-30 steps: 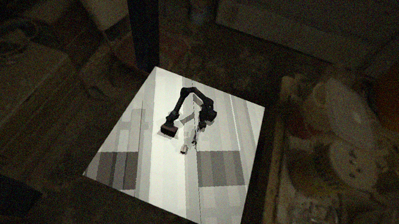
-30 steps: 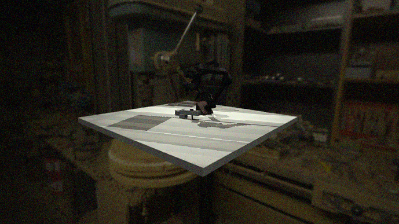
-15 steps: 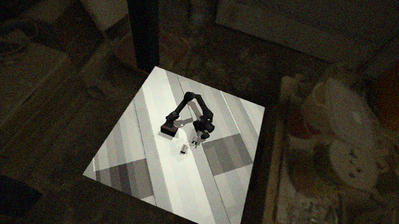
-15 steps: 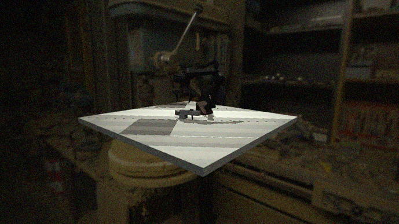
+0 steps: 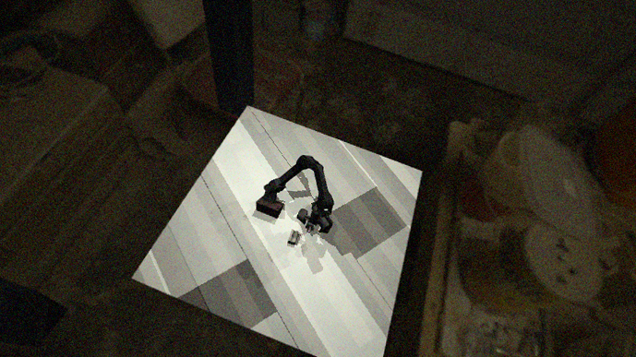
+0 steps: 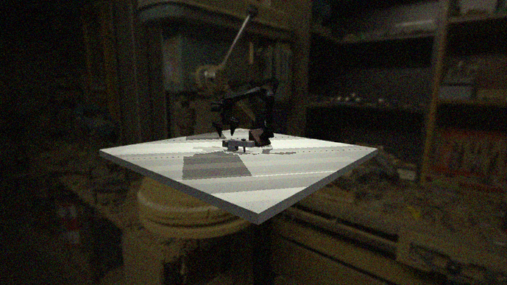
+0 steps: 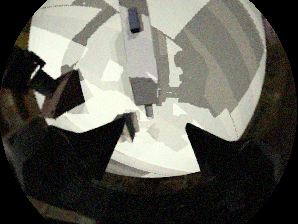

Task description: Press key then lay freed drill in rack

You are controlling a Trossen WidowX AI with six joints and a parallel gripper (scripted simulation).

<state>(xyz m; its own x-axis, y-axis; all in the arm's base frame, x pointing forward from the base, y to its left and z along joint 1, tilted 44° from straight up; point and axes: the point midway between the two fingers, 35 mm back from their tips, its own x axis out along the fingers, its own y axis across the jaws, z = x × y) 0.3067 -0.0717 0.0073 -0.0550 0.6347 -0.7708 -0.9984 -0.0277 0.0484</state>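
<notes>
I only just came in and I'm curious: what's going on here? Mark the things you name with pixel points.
A robot arm (image 5: 306,162) (image 6: 270,101) has its pincer (image 5: 313,222) (image 6: 225,133) (image 7: 156,123) open over the table (image 5: 253,238) (image 6: 259,191) (image 7: 100,95), near a pale block (image 6: 241,144) (image 7: 140,62) with a dark blue piece (image 7: 134,21) on top, probably the key. It grips nothing. The job is freeing a stuck drill and racking it; I can't surely pick out the drill.

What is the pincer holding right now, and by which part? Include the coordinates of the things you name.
Nothing: the pincer (image 5: 310,228) (image 6: 225,133) (image 7: 156,123) stands open, with nothing between its fingers.
</notes>
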